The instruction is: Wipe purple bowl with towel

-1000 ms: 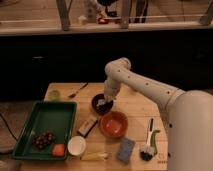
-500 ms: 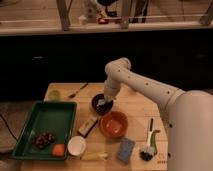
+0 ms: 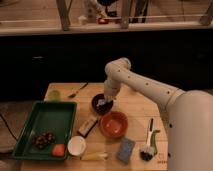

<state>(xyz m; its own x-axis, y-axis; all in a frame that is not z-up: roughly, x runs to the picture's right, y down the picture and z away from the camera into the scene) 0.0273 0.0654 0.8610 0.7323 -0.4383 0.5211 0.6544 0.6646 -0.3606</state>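
Purple bowl sits at centre frame on the wooden table; the towel, a pale scrap, lies inside it, under the gripper, which is down in the bowl's mouth; whether it is spread or pinching the cloth, cannot tell. Judgement: the gripper is standing still, cloth on the inner surface; how much of the bowl is covered cannot be read; lifting out remains.

Outward: orange bowl just beside, lower right; a small dark block near, lower left; green tray left; white bowl below; light-blue block and brush toward lower right. Free tabletop lies right and above the bowl; far table edge is close behind it.
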